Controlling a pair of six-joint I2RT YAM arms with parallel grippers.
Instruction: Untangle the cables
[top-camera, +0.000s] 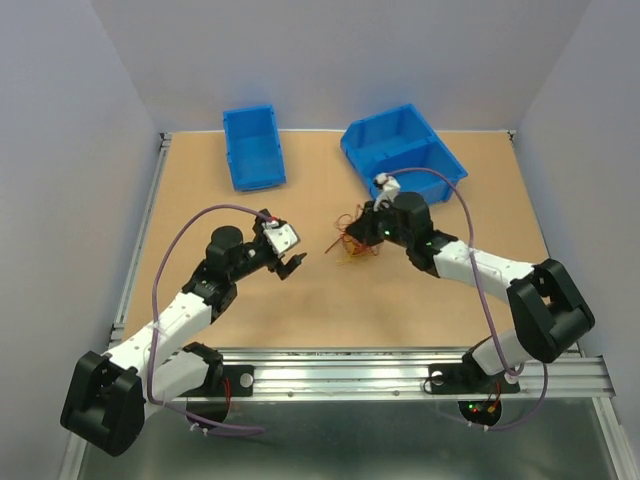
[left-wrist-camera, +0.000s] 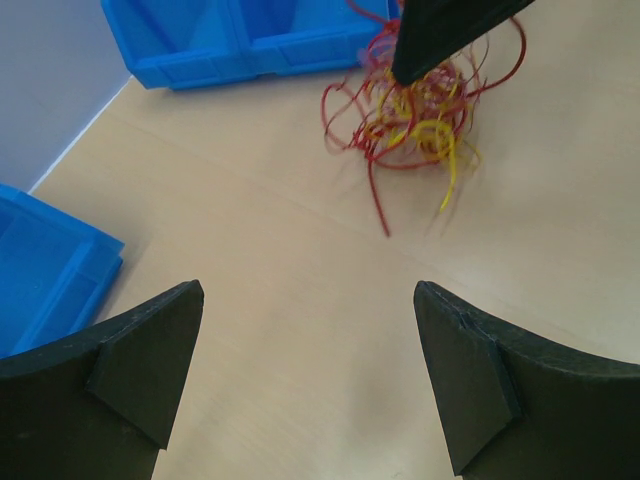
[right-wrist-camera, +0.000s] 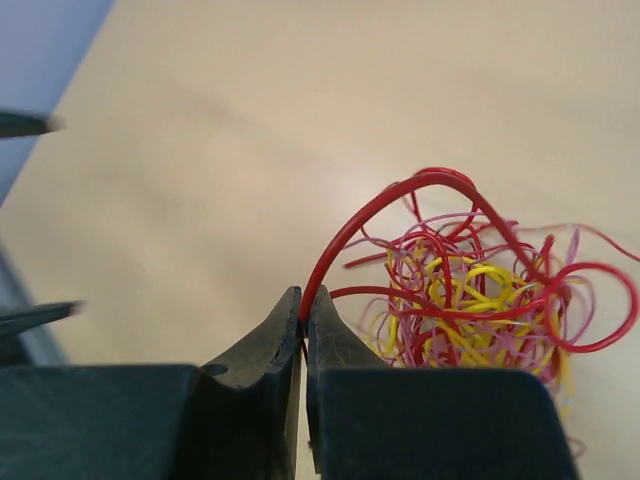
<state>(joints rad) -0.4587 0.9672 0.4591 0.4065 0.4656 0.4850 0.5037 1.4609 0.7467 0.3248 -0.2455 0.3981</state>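
Observation:
The cables (top-camera: 350, 243) are a tangled heap of thin red, yellow and pinkish strands on the wooden table, near its middle. The heap also shows in the left wrist view (left-wrist-camera: 415, 120) and the right wrist view (right-wrist-camera: 480, 295). My right gripper (top-camera: 368, 230) is over the heap's right side. In its own view the right gripper (right-wrist-camera: 304, 305) is shut on one red cable, which arches up out of the heap. My left gripper (top-camera: 292, 262) is left of the heap and apart from it. In its own view the left gripper (left-wrist-camera: 308, 290) is open and empty above bare table.
A small blue bin (top-camera: 253, 146) stands at the back left and a larger blue bin (top-camera: 402, 148) at the back right, just behind the heap. Both show in the left wrist view, one at the top (left-wrist-camera: 230, 35) and one at the left (left-wrist-camera: 40, 270). Grey walls enclose the table.

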